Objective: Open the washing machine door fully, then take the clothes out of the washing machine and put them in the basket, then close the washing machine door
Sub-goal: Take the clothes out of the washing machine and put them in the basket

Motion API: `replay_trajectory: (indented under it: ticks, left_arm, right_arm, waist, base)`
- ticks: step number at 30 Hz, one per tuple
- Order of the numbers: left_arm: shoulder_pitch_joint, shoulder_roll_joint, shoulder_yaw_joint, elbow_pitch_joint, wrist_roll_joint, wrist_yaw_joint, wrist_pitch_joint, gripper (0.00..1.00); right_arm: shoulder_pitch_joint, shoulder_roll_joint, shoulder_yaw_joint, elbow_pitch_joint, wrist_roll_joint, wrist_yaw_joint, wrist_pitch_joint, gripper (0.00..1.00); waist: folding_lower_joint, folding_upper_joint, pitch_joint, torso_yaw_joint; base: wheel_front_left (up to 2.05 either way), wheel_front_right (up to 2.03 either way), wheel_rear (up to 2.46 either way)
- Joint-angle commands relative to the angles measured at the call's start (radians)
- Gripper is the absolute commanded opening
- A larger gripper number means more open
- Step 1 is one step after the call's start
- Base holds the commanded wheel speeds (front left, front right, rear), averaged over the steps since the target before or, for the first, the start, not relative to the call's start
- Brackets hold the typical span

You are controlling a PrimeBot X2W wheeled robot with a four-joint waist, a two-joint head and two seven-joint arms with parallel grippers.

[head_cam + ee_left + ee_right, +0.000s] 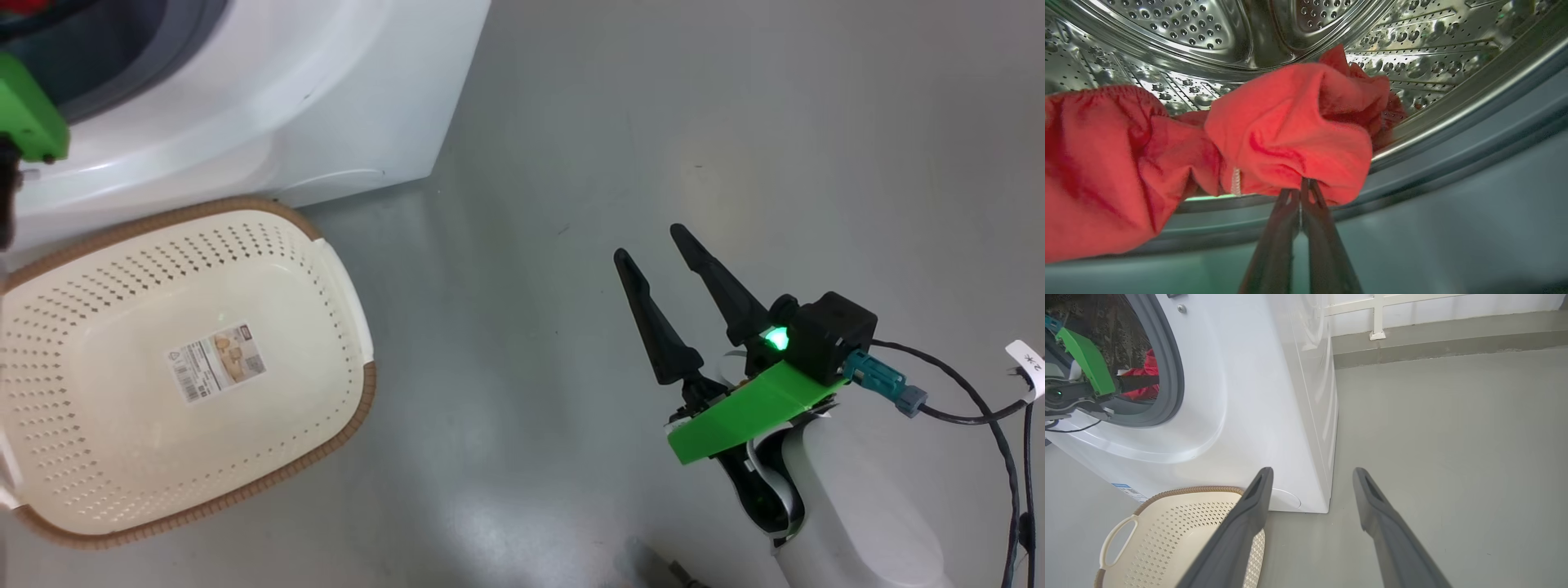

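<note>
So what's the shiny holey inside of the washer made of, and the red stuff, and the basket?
The drum looks like polished steel: silvery, mirror-shiny, with punched holes. The clothes look like soft cloth, matte red: they fold and wrinkle. The basket seems to be smooth cream plastic, slightly glossy, with neat moulded holes. Its brown rim looks woven, but may be plastic too.

You see red clothes (1286, 130) bunched inside the white washing machine (326, 106) at 11 o'clock; the cream perforated basket (98, 343) sits upright at 9 o'clock.
</note>
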Motion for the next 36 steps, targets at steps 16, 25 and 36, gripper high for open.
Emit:
replay_trajectory:
  ticks: [16,25,36]
  left_arm:
    - [0.153,-0.002,-0.066,-0.196,-0.170,-0.003,-0.187,0.00]
    - [0.312,0.013,0.111,-0.471,-0.105,-0.003,-0.189,0.00]
    - [0.525,-0.039,0.293,-0.788,0.016,-0.003,-0.189,0.00]
  right_arm:
    - [0.055,-0.046,-0.034,-0.013,0.000,0.002,-0.009,1.00]
    - [0.094,-0.072,-0.071,-0.020,0.001,0.002,-0.009,1.00]
    - [0.142,-0.092,-0.106,-0.029,0.003,0.002,-0.009,1.00]
  waist:
    - [0.0000,0.0000,-0.123,0.109]
    - [0.0000,0.0000,-0.185,0.159]
    - [0.0000,0.0000,-0.237,0.198]
  base:
    - [0.00,0.00,0.00]
    - [0.00,0.00,0.00]
    - [0.00,0.00,0.00]
